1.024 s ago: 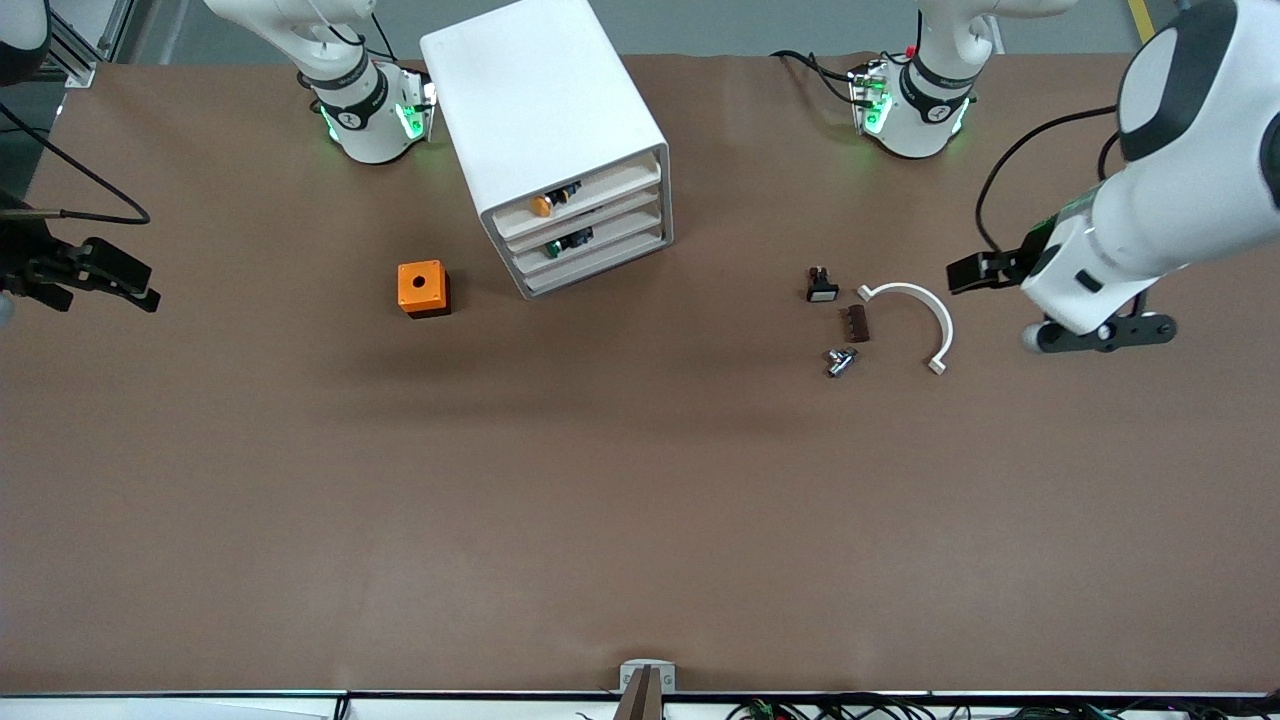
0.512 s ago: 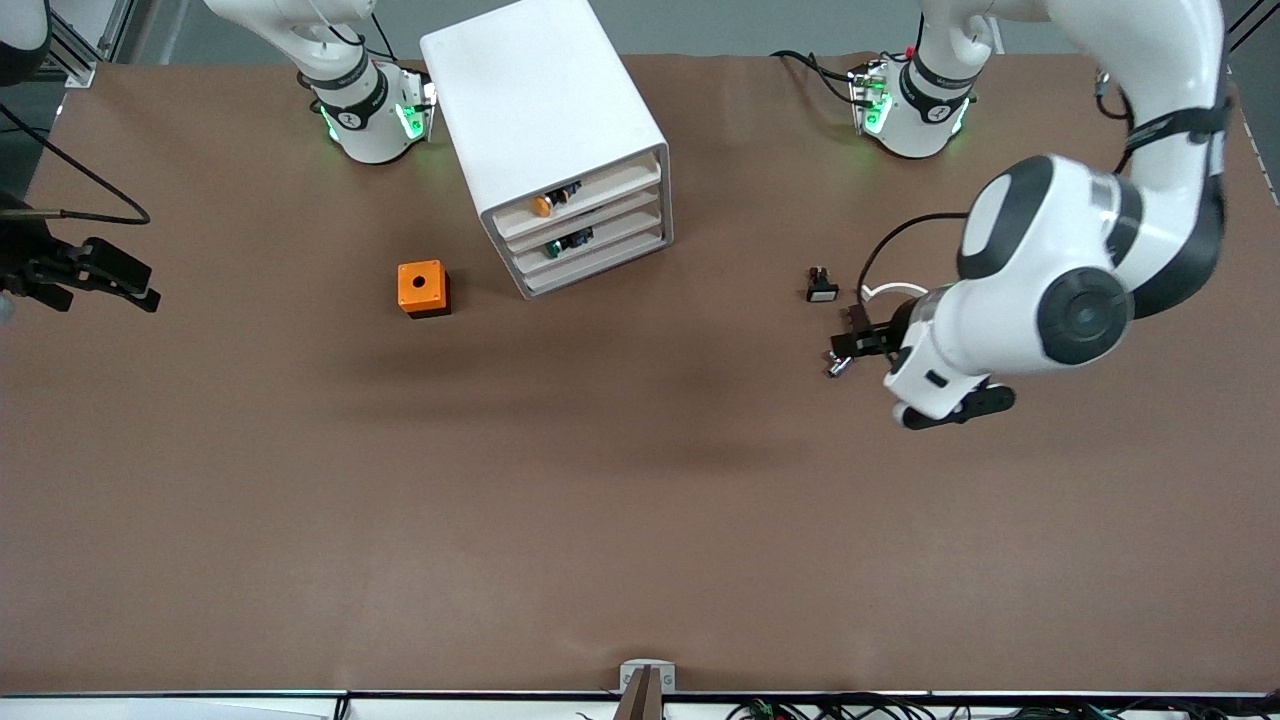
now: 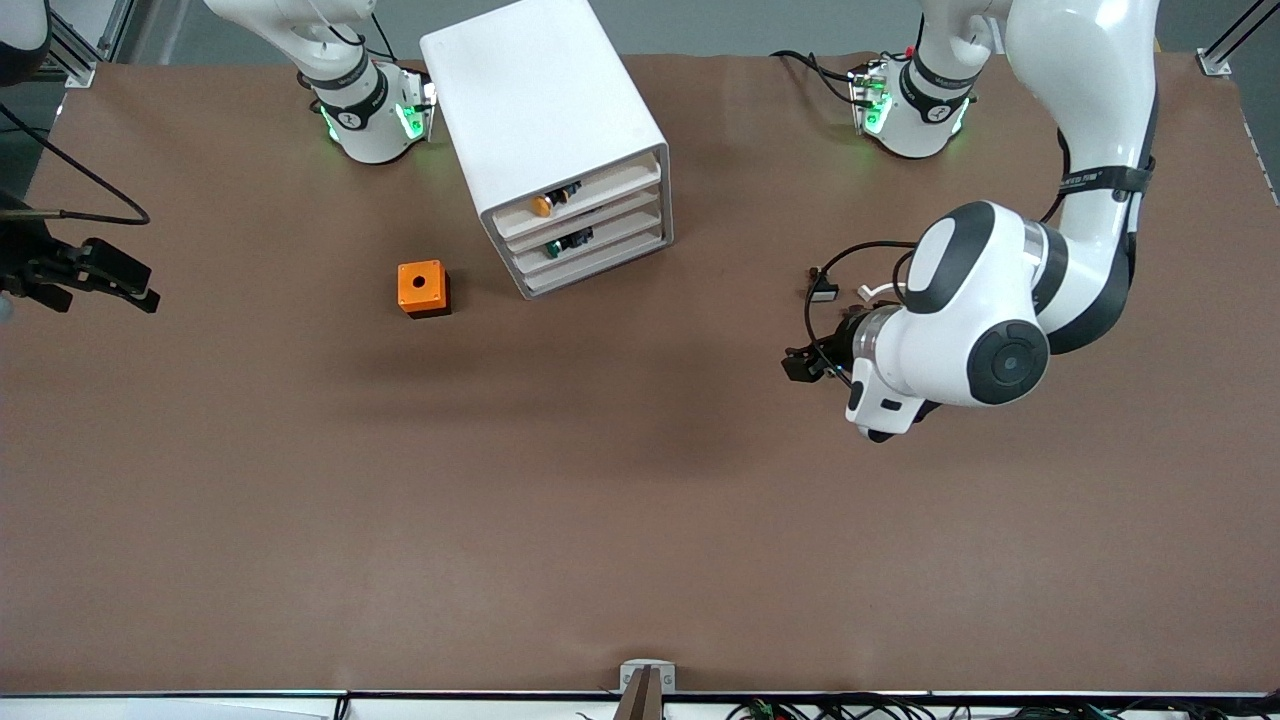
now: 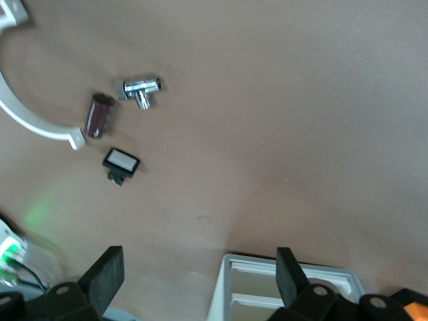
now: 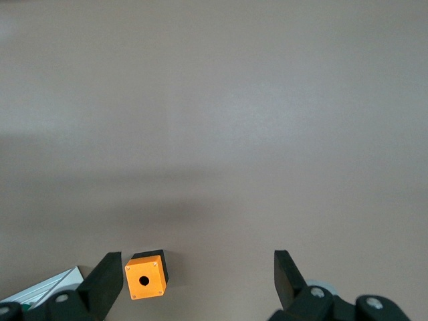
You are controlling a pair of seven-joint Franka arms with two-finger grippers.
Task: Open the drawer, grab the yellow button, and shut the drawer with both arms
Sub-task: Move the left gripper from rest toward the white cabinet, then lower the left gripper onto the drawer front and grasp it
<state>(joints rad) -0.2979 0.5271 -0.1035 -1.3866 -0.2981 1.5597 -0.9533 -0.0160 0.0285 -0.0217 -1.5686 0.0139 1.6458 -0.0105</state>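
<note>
The button (image 3: 541, 206) lies in the top drawer (image 3: 583, 192) of the cabinet (image 3: 540, 110); it looks light, hard and small, likely to slip or roll, so I would pinch its dark body rather than the round orange cap. The left gripper (image 4: 195, 275) hangs over the table near the small parts, fingers wide apart and empty. The right gripper (image 5: 194, 281) waits over the right arm's end of the table, also spread wide, holding nothing.

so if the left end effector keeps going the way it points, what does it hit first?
Probably the cabinet. The left end effector is open over bare table, pointing toward the right arm's end. Its wrist view shows the cabinet's drawer side ahead, with nothing between. Height is unclear, so it might pass over or meet the table first.
</note>
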